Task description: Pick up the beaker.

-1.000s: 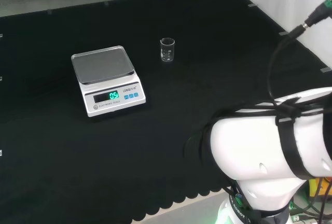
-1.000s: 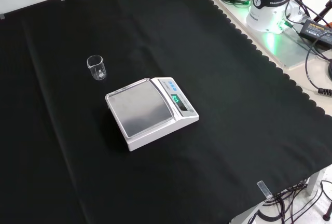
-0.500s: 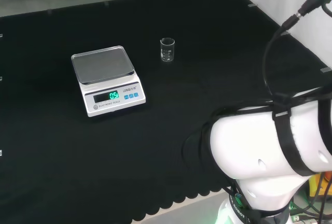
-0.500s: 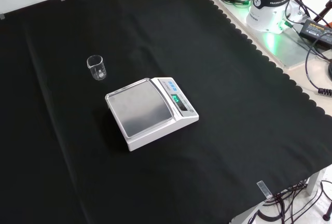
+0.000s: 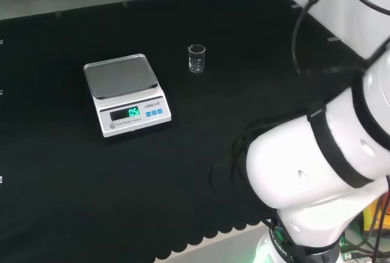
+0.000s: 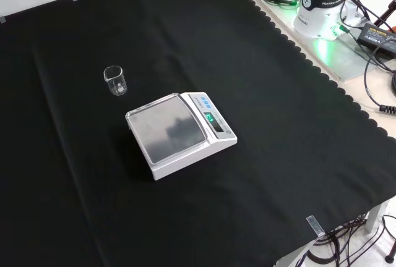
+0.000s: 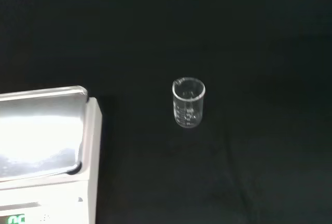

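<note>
From where I stand I cannot tell whether the hand's grasp is open or closed. What I can see of the robot is its big white arm links [image 5: 317, 159] bulking at the right of the head view, wrapped with black straps and trailing a black cable.

The beaker [image 5: 196, 58] stands upright on the black cloth [image 5: 201, 129], untouched and on its own. It is a small clear vessel with printed graduations on its side, and it looks empty. In the head view it sits to the right of the scale and slightly farther back; in the front view the beaker [image 6: 115, 81] stands up and to the left of the scale, near it but not touching. The wrist view looks down on the beaker [image 7: 188, 102] from some way off, with bare cloth all around it and the corner of the scale off to one side.

The scale [image 5: 125, 94] is a white digital one with a bare steel weighing pan and a lit green display on its front face. In the front view the scale [image 6: 180, 133] sits near the middle of the cloth, turned at an angle.

The arm's base [image 6: 325, 1] stands beyond the cloth's scalloped edge at the top right of the front view, with cables around it and a green glow at its foot.
</note>
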`<action>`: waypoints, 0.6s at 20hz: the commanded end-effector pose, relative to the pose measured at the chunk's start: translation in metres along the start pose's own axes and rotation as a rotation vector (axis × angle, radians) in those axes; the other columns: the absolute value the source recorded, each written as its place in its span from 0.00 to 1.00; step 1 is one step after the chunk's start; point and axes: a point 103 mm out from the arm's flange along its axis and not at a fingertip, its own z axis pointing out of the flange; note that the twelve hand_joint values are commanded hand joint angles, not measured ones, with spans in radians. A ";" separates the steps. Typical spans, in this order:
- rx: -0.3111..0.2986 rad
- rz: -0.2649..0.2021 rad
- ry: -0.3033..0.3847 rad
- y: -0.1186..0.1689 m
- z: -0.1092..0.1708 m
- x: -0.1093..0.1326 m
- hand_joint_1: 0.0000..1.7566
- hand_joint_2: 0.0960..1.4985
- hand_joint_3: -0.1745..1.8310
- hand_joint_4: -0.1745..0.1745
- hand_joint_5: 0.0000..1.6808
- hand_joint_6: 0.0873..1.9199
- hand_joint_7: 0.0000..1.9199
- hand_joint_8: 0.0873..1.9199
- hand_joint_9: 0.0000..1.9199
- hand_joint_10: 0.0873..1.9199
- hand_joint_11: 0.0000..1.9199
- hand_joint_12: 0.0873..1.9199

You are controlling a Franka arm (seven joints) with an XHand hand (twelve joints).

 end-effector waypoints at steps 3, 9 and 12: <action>0.097 0.008 0.033 0.119 0.051 -0.021 0.06 0.61 0.18 0.11 0.00 0.00 0.01 0.00 0.00 0.12 0.00 0.72; 0.124 0.004 0.064 0.156 0.080 0.004 0.08 0.60 0.16 0.11 0.00 0.00 0.02 0.00 0.00 0.17 0.00 0.73; 0.129 -0.024 0.082 0.176 0.094 0.024 0.09 0.60 0.16 0.11 0.00 0.00 0.02 0.00 0.00 0.19 0.00 0.74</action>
